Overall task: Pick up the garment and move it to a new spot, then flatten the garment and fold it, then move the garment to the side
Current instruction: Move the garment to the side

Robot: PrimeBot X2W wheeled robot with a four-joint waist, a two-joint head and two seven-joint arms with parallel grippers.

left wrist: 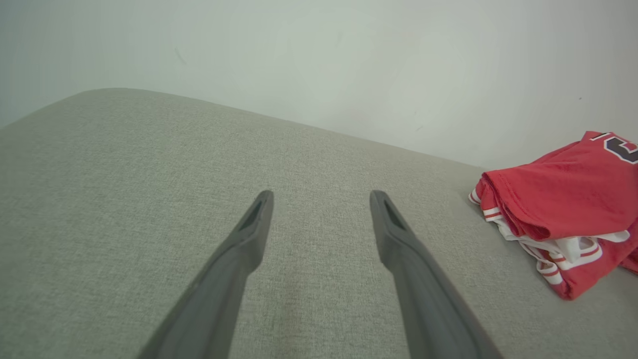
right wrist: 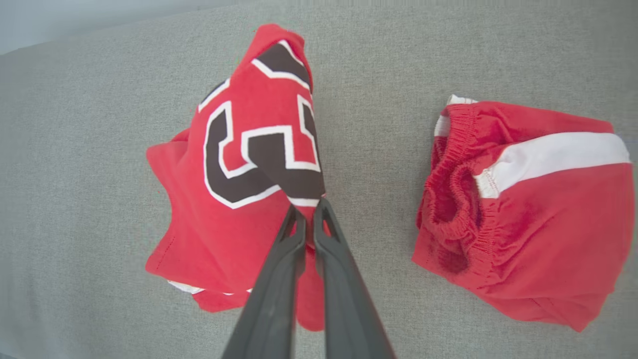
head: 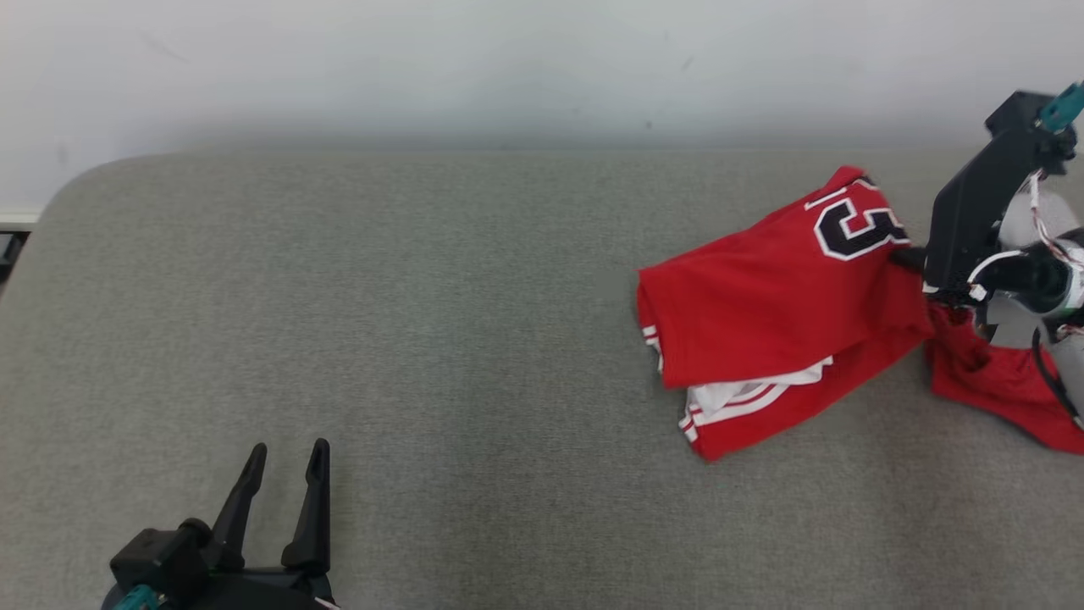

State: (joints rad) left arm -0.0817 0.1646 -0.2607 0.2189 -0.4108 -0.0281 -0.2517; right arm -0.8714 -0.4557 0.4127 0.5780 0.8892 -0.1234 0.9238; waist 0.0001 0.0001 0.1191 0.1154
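The garment [head: 762,313] is a red jersey with white trim and a black number, folded and lying at the right of the grey surface [head: 423,339]. My right gripper [head: 910,258] is shut on the jersey's right edge, lifting that part slightly; in the right wrist view its fingers [right wrist: 294,239] pinch the garment [right wrist: 239,164] just below the number. My left gripper [head: 286,470] stands open at the lower left, far from the cloth, with nothing between its fingers [left wrist: 249,229]. The garment [left wrist: 563,209] lies off to the right in the left wrist view.
Red shorts [head: 999,381] with a white stripe and elastic waist lie just right of the jersey, partly under my right arm; the shorts [right wrist: 518,204] sit apart from the jersey. A pale wall [head: 508,68] backs the surface, whose rounded corner is at the far left.
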